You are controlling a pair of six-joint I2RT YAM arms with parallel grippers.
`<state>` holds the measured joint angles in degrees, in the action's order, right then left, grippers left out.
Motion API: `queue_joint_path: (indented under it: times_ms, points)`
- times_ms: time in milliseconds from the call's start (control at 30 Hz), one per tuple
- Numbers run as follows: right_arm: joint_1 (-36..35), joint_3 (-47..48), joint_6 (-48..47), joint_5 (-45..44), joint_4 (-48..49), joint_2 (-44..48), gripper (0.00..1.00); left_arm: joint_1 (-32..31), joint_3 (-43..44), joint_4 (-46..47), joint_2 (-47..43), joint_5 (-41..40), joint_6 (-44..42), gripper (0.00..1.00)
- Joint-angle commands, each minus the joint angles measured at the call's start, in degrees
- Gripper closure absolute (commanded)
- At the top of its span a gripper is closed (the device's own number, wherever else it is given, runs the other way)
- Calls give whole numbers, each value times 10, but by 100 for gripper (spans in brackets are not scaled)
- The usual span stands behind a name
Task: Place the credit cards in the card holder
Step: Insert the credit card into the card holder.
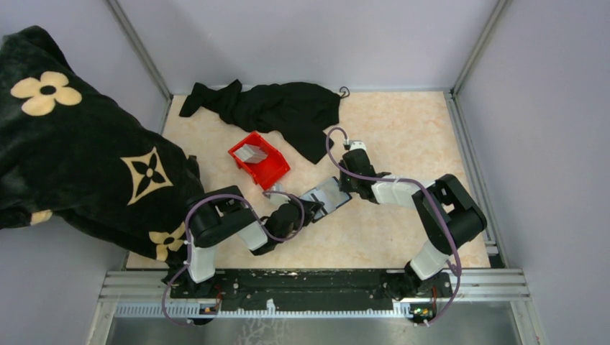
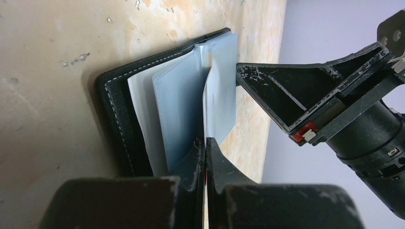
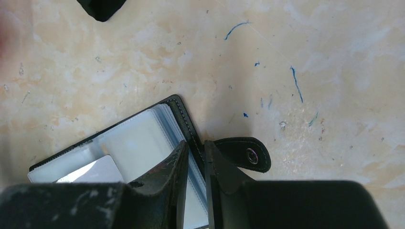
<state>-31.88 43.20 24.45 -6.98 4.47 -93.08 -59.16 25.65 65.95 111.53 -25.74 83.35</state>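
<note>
Black card holder (image 2: pixel 114 109) lies opened at the worktop's (image 1: pixel 403 129) middle, between both tools. One white card is pinched by the fully closed left tool (image 2: pixel 206 145). Its cover edge is clamped in the narrowly parted right tool (image 3: pixel 196 155).

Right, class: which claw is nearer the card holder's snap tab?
Right. The right claw grips the card holder beside its snap tab; the left claw pinches a white card at the other end.
</note>
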Motion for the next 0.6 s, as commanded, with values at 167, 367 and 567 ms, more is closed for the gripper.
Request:
queue_joint_path:
  times_ms: [167, 367, 567]
  points:
    - [-8, -17, -5, 18, -45, -38, 81, 9, 13, -50, 15, -10, -15, 100]
    - [-8, -15, -6, 18, -46, -39, 81, 13, 9, -59, 8, -17, -14, 100]
    - [-8, -12, -6, 18, -47, -42, 81, 12, 0, -119, -19, -30, 19, 100]
